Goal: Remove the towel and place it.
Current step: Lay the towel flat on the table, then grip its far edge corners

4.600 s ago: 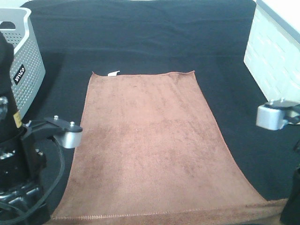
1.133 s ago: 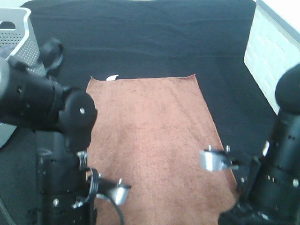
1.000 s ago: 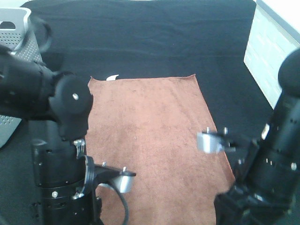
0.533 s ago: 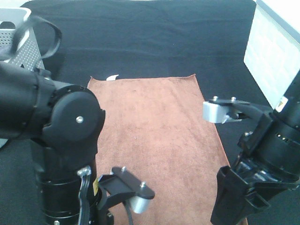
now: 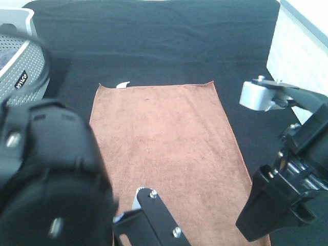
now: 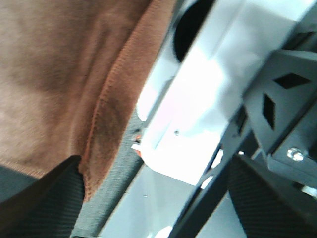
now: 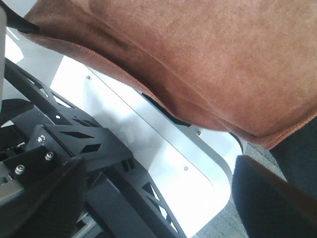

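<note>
Towel (image 5: 164, 148) flat on black tabletop (image 5: 154, 36), tag end far, near hem at front edge. Left pincer (image 6: 153, 208) and right pincer (image 7: 158, 213) both spread, empty, each close to a near corner. Judgement: bite past the stitched hem at both corners together, lift level so the cloth doesn't bunch

Towel (image 5: 164, 154) flat at the middle of the table (image 5: 154, 41), tag (image 5: 122, 84) on its far short edge, near hem overhanging the table's front edge; basket (image 5: 20, 77) at the far left corner; panel (image 5: 300, 56) along the right edge; left arm (image 5: 46, 174) and right arm (image 5: 292, 184) flanking the towel's near corners
</note>
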Controlling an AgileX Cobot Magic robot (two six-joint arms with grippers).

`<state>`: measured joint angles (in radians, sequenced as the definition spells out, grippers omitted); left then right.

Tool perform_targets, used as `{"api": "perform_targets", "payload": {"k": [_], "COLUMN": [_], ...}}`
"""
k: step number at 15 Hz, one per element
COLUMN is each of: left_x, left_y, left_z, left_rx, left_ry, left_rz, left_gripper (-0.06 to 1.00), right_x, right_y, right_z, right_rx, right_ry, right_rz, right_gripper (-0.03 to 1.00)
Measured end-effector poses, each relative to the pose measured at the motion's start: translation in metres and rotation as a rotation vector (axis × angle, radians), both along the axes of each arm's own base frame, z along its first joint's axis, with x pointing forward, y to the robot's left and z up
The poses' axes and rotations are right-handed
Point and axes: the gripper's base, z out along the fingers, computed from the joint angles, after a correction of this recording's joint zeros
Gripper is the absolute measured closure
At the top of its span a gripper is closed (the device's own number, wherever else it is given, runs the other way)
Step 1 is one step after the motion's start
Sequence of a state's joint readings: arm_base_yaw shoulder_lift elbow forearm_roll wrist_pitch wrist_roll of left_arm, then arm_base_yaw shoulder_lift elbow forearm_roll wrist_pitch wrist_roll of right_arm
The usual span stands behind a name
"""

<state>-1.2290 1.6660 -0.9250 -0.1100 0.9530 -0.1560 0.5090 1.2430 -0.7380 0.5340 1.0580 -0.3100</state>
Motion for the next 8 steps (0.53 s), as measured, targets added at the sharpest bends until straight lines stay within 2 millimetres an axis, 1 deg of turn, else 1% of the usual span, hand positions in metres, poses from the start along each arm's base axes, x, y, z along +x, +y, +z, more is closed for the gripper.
{"api": "perform_targets", "payload": {"k": [2,4,5,7,8], "left_x": [-0.020,-0.043,-0.049,-0.049,-0.049], "left_y": [-0.005,-0.010,-0.010,-0.008,-0.007], "left_z": [0.003,0.004,0.005,0.006,0.007], "left_rx": [0.024,0.030,0.026,0.041,0.053], "left_ry": [-0.097,-0.210,-0.231,-0.245,-0.247], "left_rz": [-0.016,0.012,0.045,0.108,0.113], "left_gripper": [0.22,0.22,0.22,0.22,0.22], "right_x": [-0.002,-0.003,-0.003,-0.005,-0.005], "right_y": [-0.001,-0.002,-0.002,-0.004,-0.004], "right_z": [0.004,0.005,0.005,0.005,0.005], "right_rx": [0.009,0.008,0.006,-0.006,-0.010], "right_ry": [-0.018,-0.021,-0.022,-0.016,-0.016], "right_rz": [0.000,0.003,0.006,0.018,0.020], "right_gripper": [0.19,0.19,0.19,0.19,0.19]}}
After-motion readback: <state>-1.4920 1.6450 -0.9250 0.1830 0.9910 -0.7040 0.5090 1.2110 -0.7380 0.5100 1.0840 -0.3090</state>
